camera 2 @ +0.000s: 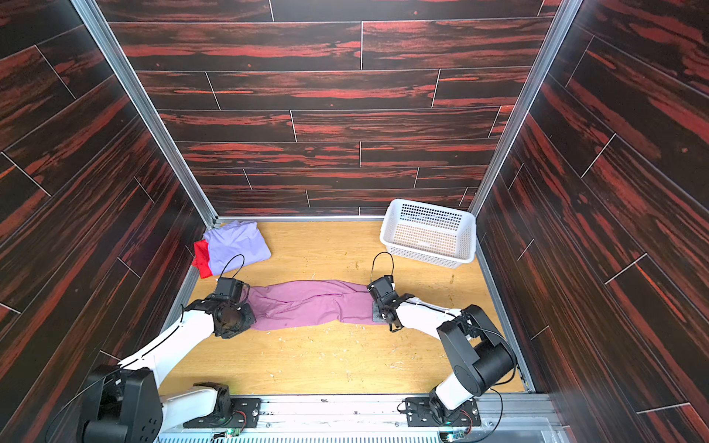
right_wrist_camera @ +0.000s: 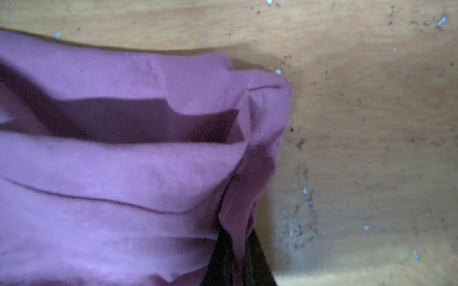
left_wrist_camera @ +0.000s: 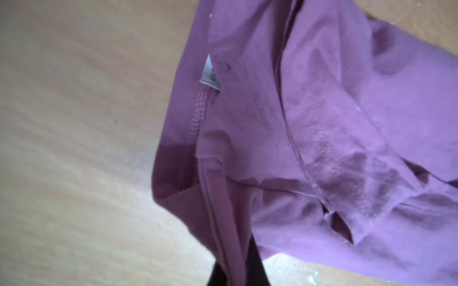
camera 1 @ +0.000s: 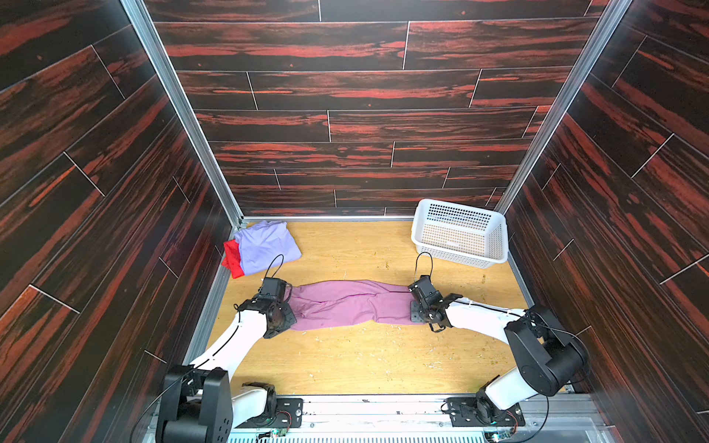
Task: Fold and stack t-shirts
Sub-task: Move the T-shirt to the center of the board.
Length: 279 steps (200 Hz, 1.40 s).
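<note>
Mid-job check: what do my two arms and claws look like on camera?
Both arms: white shells on the left arm and right arm, black joint housings. Each wrist carries a black cable loop. Left claw and right claw have black fingers.

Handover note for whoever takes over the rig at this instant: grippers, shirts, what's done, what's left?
Left shut on cloth, right opening: left gripper pinches one end of the pink-mauve shirt, right gripper is letting go of the other end.
The shirt lies stretched between them, mid-table.
Done: lavender shirt looks folded, on top of the red shirt, far left corner.
White basket stands far right.
Left: finish folding the pink-mauve shirt and stack it.
</note>
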{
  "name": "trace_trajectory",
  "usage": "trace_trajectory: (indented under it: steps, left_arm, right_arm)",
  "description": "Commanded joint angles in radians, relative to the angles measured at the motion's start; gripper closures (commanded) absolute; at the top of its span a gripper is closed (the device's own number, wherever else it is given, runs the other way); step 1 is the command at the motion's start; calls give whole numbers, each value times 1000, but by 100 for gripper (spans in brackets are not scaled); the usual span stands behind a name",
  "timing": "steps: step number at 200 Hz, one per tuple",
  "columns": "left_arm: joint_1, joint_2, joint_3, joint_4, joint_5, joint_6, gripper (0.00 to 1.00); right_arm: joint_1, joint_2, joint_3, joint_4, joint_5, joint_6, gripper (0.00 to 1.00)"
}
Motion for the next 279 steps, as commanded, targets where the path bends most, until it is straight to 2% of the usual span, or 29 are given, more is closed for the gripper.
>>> trace_trajectory:
  steps: [1,33,57,103,117,120,124,131,135,136,137,138,140,142,169,183,212,232,240,279]
  left_arm:
    - [4,-42,-18,-31,14,1,100]
    - [4,-26,15,-72,-19,14,100]
    - [6,-17,49,-94,-79,19,100]
    - [17,-15,75,-92,-125,39,100]
    - [18,-17,71,-93,-115,39,99]
    - [18,-17,70,-93,-113,39,95]
    - [18,-18,68,-93,-113,38,83]
    - [18,-18,66,-99,-118,35,53]
    - [18,-19,65,-105,-124,33,30]
    - [18,-19,65,-106,-125,32,27]
    - [18,-19,65,-107,-126,31,15]
    - [18,-19,65,-107,-127,30,8]
    - [18,-21,66,-108,-128,30,2]
    - [18,-20,66,-109,-128,28,1]
    - [18,-29,70,-122,-116,22,0]
    - [18,-43,69,-120,-108,17,0]
    - [18,-88,74,-71,-37,9,0]
    - [18,-97,52,77,73,-15,0]
    - [18,-90,35,144,113,-34,3]
    - [15,8,8,297,223,-89,12]
  right_arm:
    - [27,24,-60,-184,-6,62,90]
    - [26,-8,-63,-284,132,115,88]
    - [28,-28,-50,-317,157,147,88]
    - [28,-40,-57,-348,180,202,87]
    - [28,-44,-64,-342,171,209,82]
    - [27,-45,-66,-340,167,210,79]
    - [29,-45,-68,-336,162,210,74]
    - [30,-45,-71,-333,157,214,65]
    - [32,-46,-71,-332,158,218,61]
    - [32,-46,-71,-333,158,218,60]
    - [32,-46,-72,-333,158,219,59]
    - [33,-46,-72,-333,159,220,58]
    - [34,-47,-72,-334,159,222,56]
    - [36,-48,-72,-334,159,223,55]
    - [55,-73,-58,-348,167,238,39]
    - [68,-100,-39,-359,179,243,35]
    - [88,-172,35,-358,213,223,32]
    - [96,-216,88,-283,249,161,32]
    - [96,-225,98,-228,264,129,32]
    - [97,-114,208,-151,342,50,32]
